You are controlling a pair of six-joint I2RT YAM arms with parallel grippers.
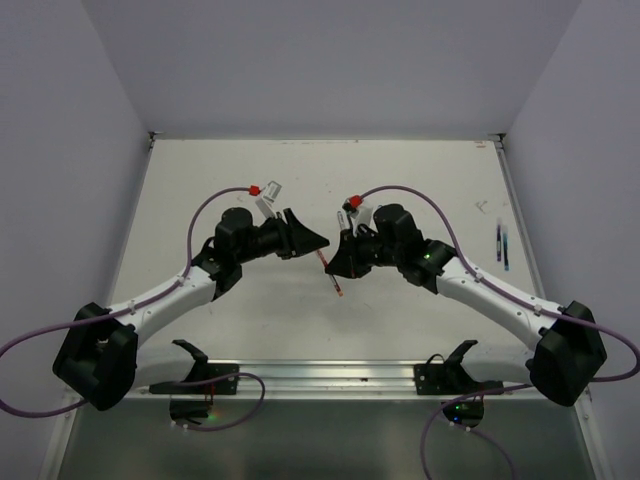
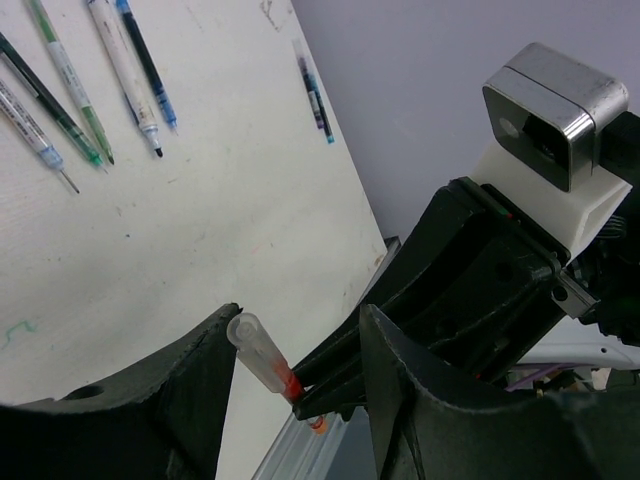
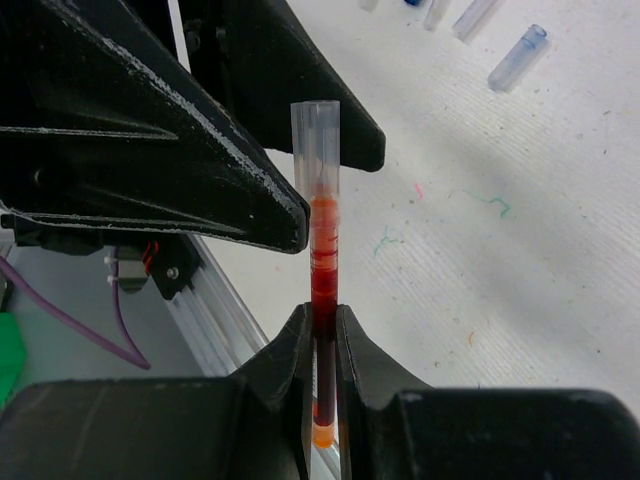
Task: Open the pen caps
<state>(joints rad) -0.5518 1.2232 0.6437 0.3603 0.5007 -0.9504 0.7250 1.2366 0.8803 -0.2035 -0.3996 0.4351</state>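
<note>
Clear tube-shaped plastic cap: seated on the end of the slim red-barrelled stick pen, standing straight out beyond the fingertips of my right claw.

Claw state: my right claw is clamped on the barrel around the middle, with the pen pinched between its two fingers. My left claw is spread wide. The cap lies in its gap, close against one black finger and well clear of the other. Nothing is pinched there.

Handling, by my judgement:
- The cap is very light, smooth and thin-walled, so it is likely slippery and could flex or crack under a hard squeeze.
- It is probably held on by friction alone.
- The barrel is stiff for its thickness, but it is held around the middle and may bend or slide in my right claw under a crooked pull.
- The best hold is across the middle of the cap, short of the orange band where the barrel begins, with the left claw centred first.
- The pull should then run straight along the pen's axis.
- A hold too near the open end risks the cap squirting out.

Surroundings: beyond my right claw a loose pale-blue plastic cap lies on the white table. Past my left claw several slim stick pens lie side by side with bare tips showing. Two dark pens lie apart near the table edge.
</note>
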